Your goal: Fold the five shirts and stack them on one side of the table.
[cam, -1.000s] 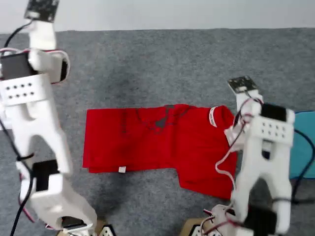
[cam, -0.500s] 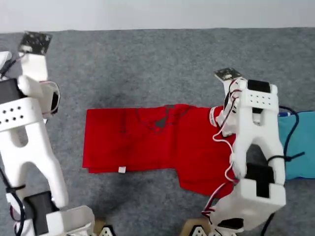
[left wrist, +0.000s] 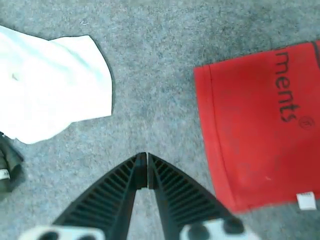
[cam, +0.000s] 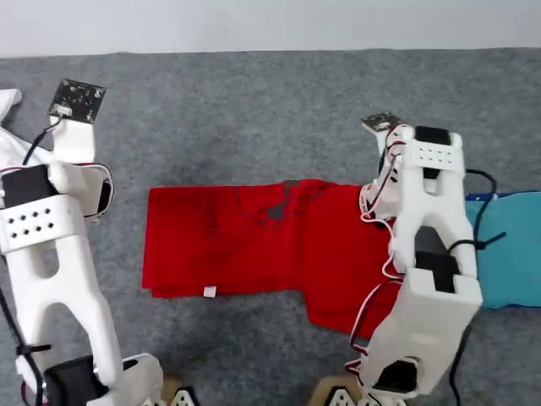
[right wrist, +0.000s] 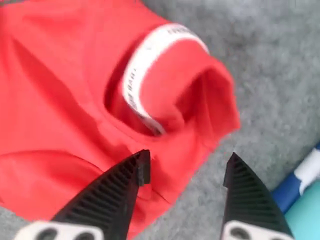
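Note:
A red shirt (cam: 245, 237) lies partly folded in the middle of the grey table, with a white label at its near edge. My right gripper (right wrist: 187, 162) hangs open just above the shirt's right end, its fingers on either side of the edge below the white-banded collar (right wrist: 150, 65). My left gripper (left wrist: 146, 159) is shut and holds nothing. It hovers over bare table between the red shirt's left edge (left wrist: 260, 125) and a crumpled white shirt (left wrist: 50, 95).
A teal shirt (cam: 511, 254) lies at the table's right edge, partly behind the right arm (cam: 431, 220). The white shirt (cam: 13, 144) sits at the far left behind the left arm (cam: 51, 245). A dark item (left wrist: 7, 170) lies beside it.
The left arm has drawn back and lowered toward the table left of the red shirt. The right arm has shifted left and farther out, over the shirt's collar end, uncovering more of the teal shirt.

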`<state>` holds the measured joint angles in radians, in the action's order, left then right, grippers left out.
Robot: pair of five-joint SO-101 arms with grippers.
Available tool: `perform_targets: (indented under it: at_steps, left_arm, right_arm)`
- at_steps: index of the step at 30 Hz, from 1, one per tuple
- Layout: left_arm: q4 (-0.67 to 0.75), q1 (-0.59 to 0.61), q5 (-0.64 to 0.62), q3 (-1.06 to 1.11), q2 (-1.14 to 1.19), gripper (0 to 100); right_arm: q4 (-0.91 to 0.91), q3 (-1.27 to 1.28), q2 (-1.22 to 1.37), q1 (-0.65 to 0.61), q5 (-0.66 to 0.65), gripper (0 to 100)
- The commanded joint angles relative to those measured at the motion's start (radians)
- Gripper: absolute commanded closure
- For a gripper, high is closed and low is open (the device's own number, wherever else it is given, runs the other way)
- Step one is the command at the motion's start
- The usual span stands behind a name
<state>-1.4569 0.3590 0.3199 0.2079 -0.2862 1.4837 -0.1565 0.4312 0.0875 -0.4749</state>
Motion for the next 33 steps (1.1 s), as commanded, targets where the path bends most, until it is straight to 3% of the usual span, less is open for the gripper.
perform_targets:
  at_steps: [1,11,17,25,33]
  left_arm:
    - [0.051,0.005,0.015,0.01,-0.038,99]
    - [0.06,0.002,0.063,0.03,-0.038,99]
    - [0.06,0.002,0.063,0.03,-0.037,99]
    - [0.057,0.002,0.063,0.03,-0.037,99]
    - [0.058,0.002,0.061,0.07,-0.038,99]
  right_arm:
    - [0.007,-0.055,-0.004,-0.048,0.008,74.6]
    - [-0.016,-0.054,0.048,-0.094,0.008,74.9]
    - [-0.018,-0.08,0.102,-0.094,0.005,88.5]
    - [-0.015,-0.155,0.099,-0.07,0.002,97.6]
    - [-0.015,-0.173,0.101,0.005,-0.003,98.7]
